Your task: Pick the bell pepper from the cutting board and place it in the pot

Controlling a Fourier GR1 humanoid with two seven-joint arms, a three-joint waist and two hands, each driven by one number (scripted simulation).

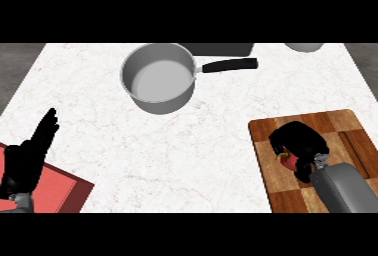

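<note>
Pepper: red bell pepper on the cutting board, left-centre of the board; only a sliver of red with a bit of green shows under the fingers.
Handling (judged): likely light, hollow, with a smooth waxy skin that could slip; stiff enough to take a wrap round the body, and the lobed sides look a better hold than the stem.
Hold: right hand curled over and round the pepper, fingers wrapped on its top and far side, hiding most of it. Whether it is lifted clear of the board, cannot tell.
Right arm: grey forearm comes in from the lower right edge, slanting up-left over the board, wrist above the board's near half.
Board: wooden, checkered, at the right edge of the white counter.
Pot: grey pot with black handle pointing right, up-left of the board and well apart from it; inside shows bare.
Left hand: left hand at the left edge, fingers straight and slack, resting, holding nothing, above a red mat.
Stage (judged): grasp made, carry to pot not yet done.
</note>
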